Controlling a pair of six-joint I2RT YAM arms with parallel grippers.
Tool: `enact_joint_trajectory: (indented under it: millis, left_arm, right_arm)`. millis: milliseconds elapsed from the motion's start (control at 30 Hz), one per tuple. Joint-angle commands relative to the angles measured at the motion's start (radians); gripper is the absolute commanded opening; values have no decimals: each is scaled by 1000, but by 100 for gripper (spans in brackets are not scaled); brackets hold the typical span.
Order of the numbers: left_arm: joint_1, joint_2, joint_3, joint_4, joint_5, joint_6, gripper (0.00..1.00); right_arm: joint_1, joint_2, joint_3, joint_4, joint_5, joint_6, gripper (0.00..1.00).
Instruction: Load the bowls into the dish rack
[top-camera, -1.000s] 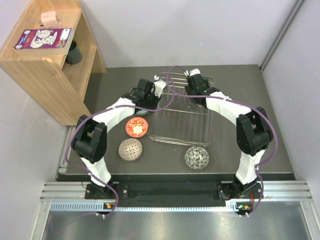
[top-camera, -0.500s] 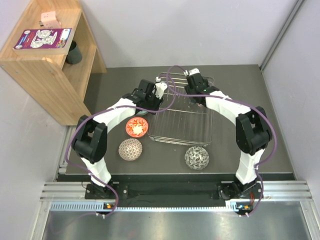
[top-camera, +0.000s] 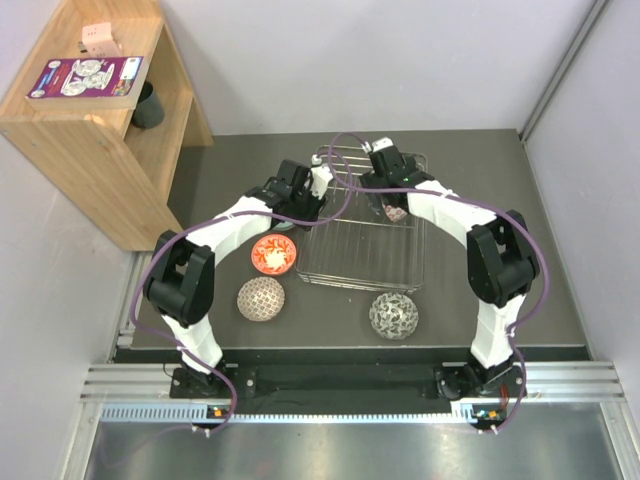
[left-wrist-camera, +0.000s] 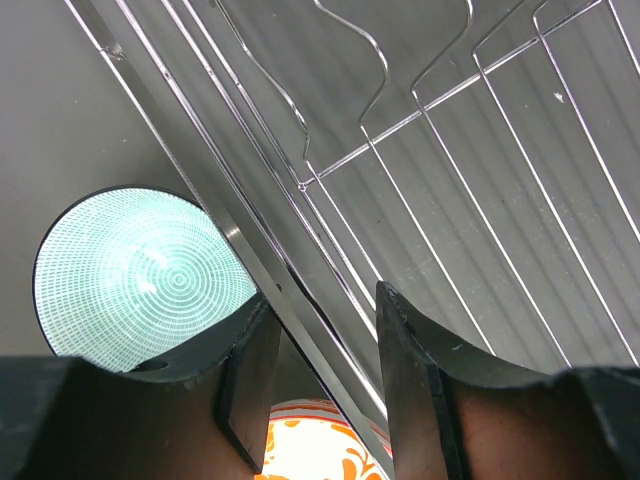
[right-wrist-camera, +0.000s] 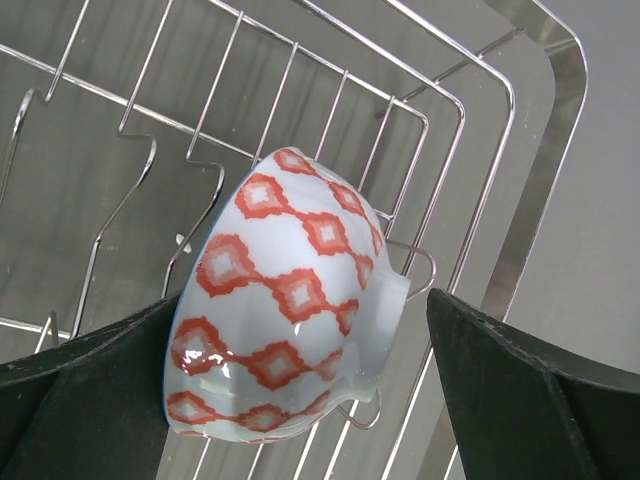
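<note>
Legible writing: the purple leaflet (top-camera: 85, 77) on the wooden shelf (top-camera: 70, 120) carries print too small to read.

Right pincer (right-wrist-camera: 300, 300) — spread wide, pinching nothing. The red-diamond bowl (right-wrist-camera: 285, 340) lies on its side in the rack (right-wrist-camera: 555, 150) between the two fingers, propped against a tine, with its foot clear of one finger.

Left pincer (left-wrist-camera: 322, 300) — part spread, straddling the rack's edge rail; contact cannot be told. The mint bowl (left-wrist-camera: 130, 275) sits on the surface (left-wrist-camera: 60, 120) just outside that rail, with the floral bowl (left-wrist-camera: 310, 455) beside it. The mesh bowl (top-camera: 261, 298) and grey bowl (top-camera: 393, 315) stand near the rack's front.
</note>
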Motion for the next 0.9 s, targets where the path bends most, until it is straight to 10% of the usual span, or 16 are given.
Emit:
enact_joint_trajectory:
  millis: [0, 867]
  left_arm:
    - [-13, -31, 18, -9, 38, -3, 47]
    - [-15, -26, 17, -34, 52, -9, 48]
  right_arm:
    - [20, -28, 68, 4, -37, 0, 99]
    - [-175, -65, 169, 53, 241, -35, 100]
